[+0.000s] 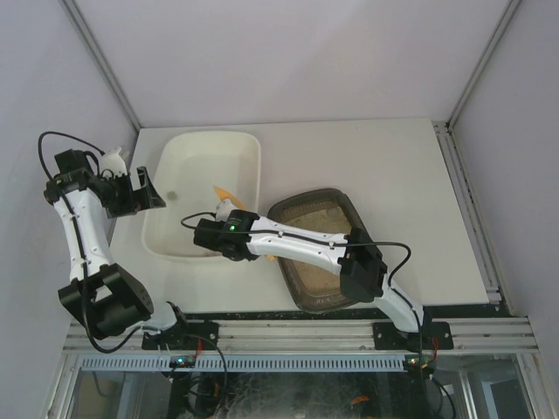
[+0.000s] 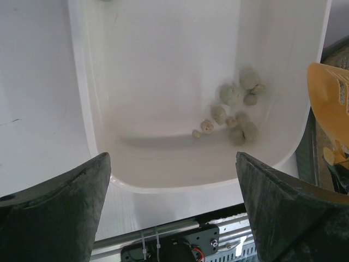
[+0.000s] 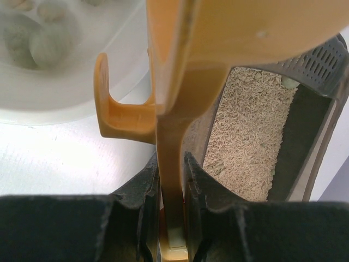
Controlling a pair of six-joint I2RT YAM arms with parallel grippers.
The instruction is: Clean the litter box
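Observation:
The dark grey-brown litter box (image 1: 325,209) with beige litter lies right of centre; the right wrist view shows its litter (image 3: 251,131). My right gripper (image 1: 227,218) is shut on the handle of an orange scoop (image 3: 173,164). It holds the scoop head (image 1: 224,193) over the near right part of the cream-white tub (image 1: 210,144). Several grey clumps (image 2: 237,106) lie in that tub's near end. My left gripper (image 1: 144,192) is open and empty above the tub's left rim; its fingers (image 2: 65,213) stand wide apart. The scoop (image 2: 327,98) shows at the right edge of the left wrist view.
The tub and litter box sit side by side, almost touching. A metal rail (image 1: 297,336) with the arm bases runs along the table's near edge. White walls enclose the back and both sides.

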